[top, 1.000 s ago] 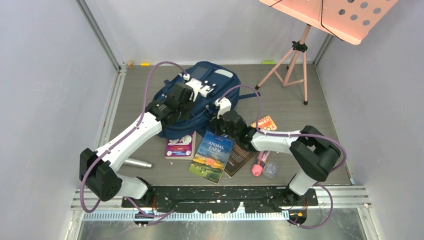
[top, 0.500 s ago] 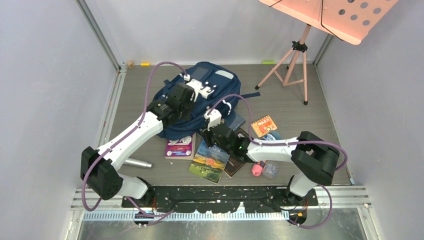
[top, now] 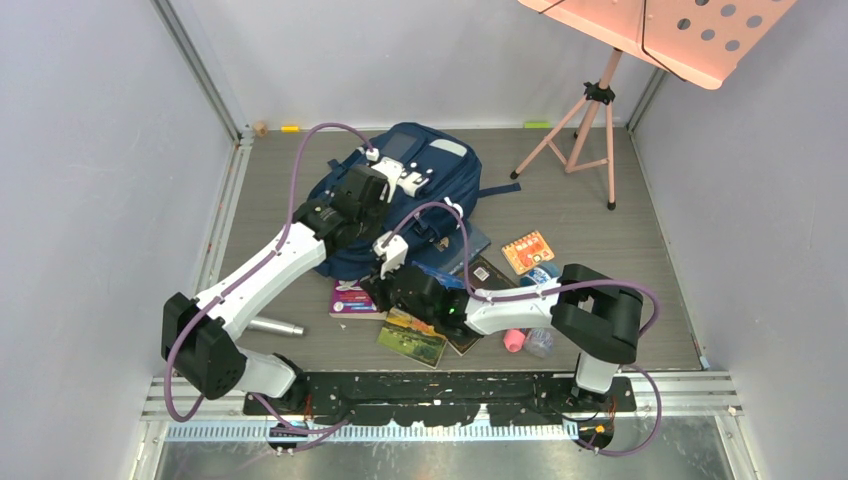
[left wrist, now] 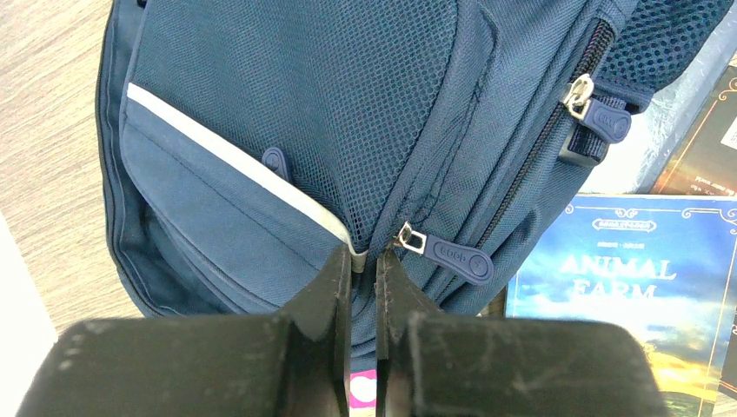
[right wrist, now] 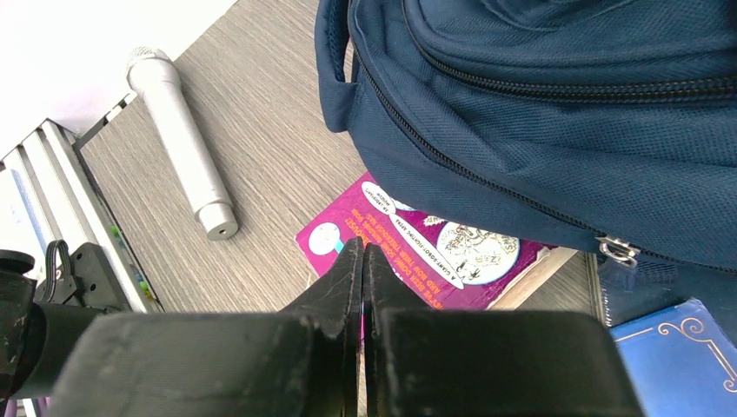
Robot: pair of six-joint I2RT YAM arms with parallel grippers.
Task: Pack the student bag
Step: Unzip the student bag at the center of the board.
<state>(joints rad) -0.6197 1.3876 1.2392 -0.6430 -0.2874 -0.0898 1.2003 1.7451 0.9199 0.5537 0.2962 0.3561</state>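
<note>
The student bag, navy with a pale stripe, lies at the middle back; its zips look closed in both wrist views. My left gripper rests on its near side. In the left wrist view the fingertips pinch a fold of bag fabric beside a zip pull. My right gripper is shut and empty, low over a purple book at the bag's near edge. In the right wrist view its tips hover over that book, below the bag.
The Animal Farm book and a dark book lie under my right arm. A silver microphone lies near left. An orange packet, a pink object and a pink music stand are on the right.
My right gripper has swept left across the books, from beside the bag's right edge to over the purple book. The left arm and the bag have not moved.
</note>
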